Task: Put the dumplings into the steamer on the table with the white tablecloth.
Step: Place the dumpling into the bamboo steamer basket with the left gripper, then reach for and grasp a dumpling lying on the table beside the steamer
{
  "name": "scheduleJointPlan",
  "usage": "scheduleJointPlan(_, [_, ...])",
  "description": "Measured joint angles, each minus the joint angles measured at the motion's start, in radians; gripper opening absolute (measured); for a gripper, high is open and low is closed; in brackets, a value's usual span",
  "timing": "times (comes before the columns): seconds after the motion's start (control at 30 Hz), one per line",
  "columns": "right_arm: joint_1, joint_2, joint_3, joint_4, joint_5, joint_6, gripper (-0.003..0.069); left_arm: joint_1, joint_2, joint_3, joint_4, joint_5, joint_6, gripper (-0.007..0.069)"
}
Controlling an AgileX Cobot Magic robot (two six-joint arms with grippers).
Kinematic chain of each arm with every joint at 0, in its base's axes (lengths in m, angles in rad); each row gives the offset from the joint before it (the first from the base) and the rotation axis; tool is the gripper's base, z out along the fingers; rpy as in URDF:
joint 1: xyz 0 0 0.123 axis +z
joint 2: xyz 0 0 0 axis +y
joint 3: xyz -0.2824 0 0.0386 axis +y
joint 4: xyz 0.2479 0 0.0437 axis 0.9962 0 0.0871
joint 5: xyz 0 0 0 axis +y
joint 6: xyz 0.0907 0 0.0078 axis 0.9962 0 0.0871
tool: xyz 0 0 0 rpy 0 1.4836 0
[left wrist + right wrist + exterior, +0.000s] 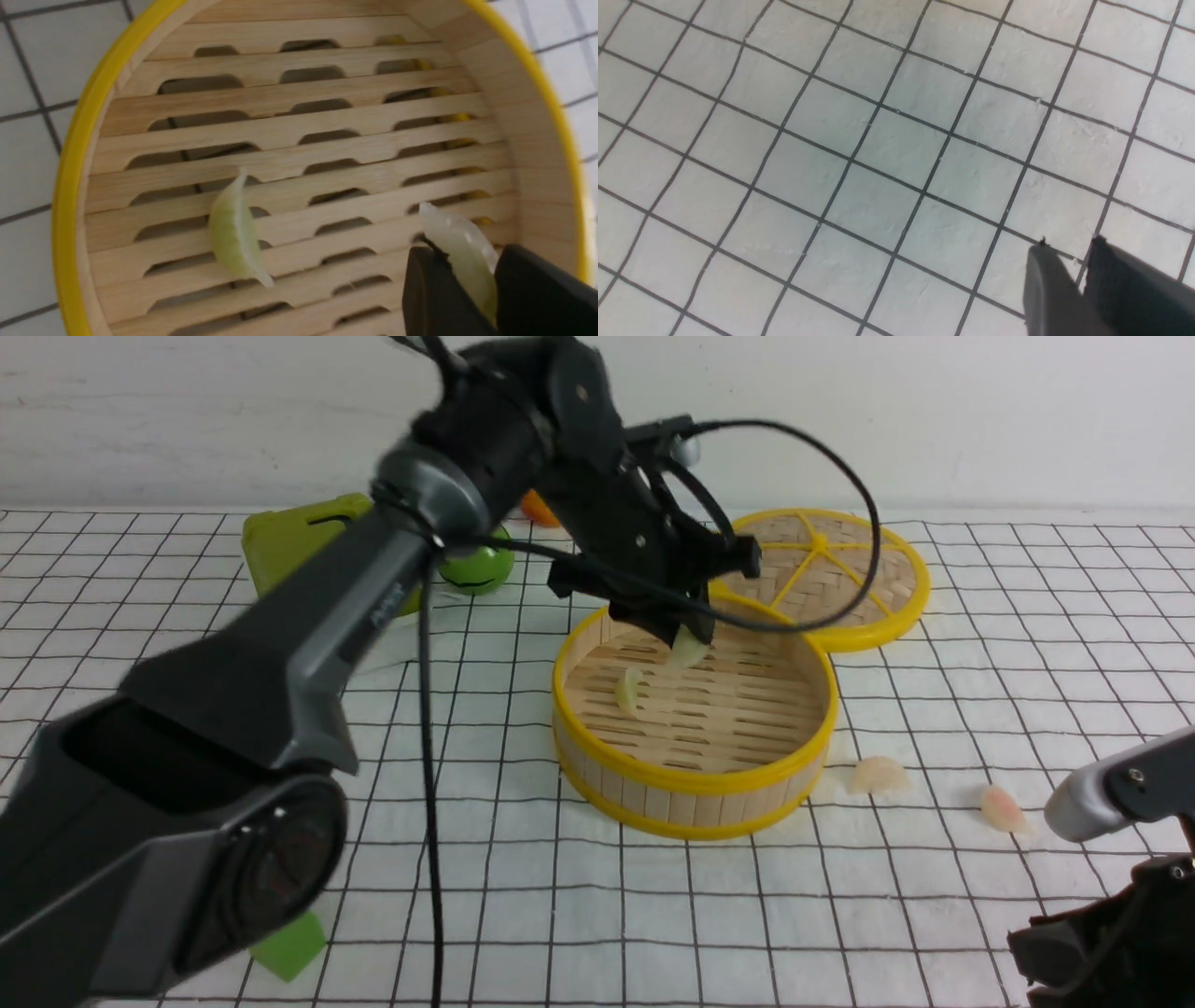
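The steamer (691, 782), a round bamboo basket with yellow rims, stands mid-table on the white tablecloth (1027, 644). One pale green dumpling (629, 691) lies on its slatted floor (236, 233). My left gripper (689, 637) hangs over the steamer's far side, shut on a second pale green dumpling (448, 228) that sticks out past the fingertips. A whitish dumpling (878, 775) and a pink-tinged dumpling (1001, 809) lie on the cloth to the right of the steamer. My right gripper (1069, 247) hovers over bare cloth, jaws a little apart with nothing between them.
The flat woven lid (831, 569) lies against the steamer's far right rim. A green box (289, 546), a green round toy (476, 569) and an orange object (540, 509) sit at the back left. A green foam cube (289, 947) lies at the front left.
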Motion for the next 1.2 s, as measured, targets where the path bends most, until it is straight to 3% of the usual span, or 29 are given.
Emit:
scheduleJointPlan(0.17, [0.000, 0.000, 0.000, 0.000, 0.000, 0.000, 0.0135, -0.041, 0.051, 0.002, 0.150, -0.061, -0.101, 0.0160])
scheduleJointPlan(0.37, [0.000, 0.000, 0.000, 0.000, 0.001, 0.000, 0.0135, -0.040, 0.081, 0.003, 0.189, -0.078, -0.195, 0.0162])
scheduleJointPlan(0.63, [0.000, 0.000, 0.000, 0.015, 0.001, 0.000, 0.0136, -0.040, 0.085, 0.004, 0.156, -0.069, -0.213, 0.0350])
scheduleJointPlan(0.77, [-0.008, 0.008, -0.011, 0.015, 0.055, 0.002, 0.0138, -0.040, 0.047, -0.035, 0.153, -0.009, -0.184, 0.0384])
scheduleJointPlan(0.9, [-0.045, 0.058, -0.069, 0.015, 0.144, 0.035, 0.0149, -0.040, -0.048, -0.084, 0.152, 0.057, -0.121, 0.0362])
scheduleJointPlan(1.1, [-0.189, 0.249, -0.253, 0.020, 0.177, 0.073, 0.0241, -0.041, -0.365, -0.096, 0.181, 0.060, 0.063, 0.0183])
scheduleJointPlan(1.2, [-0.231, 0.329, -0.308, 0.045, 0.158, 0.077, 0.0288, -0.041, -0.483, -0.047, 0.246, 0.060, 0.093, 0.0122])
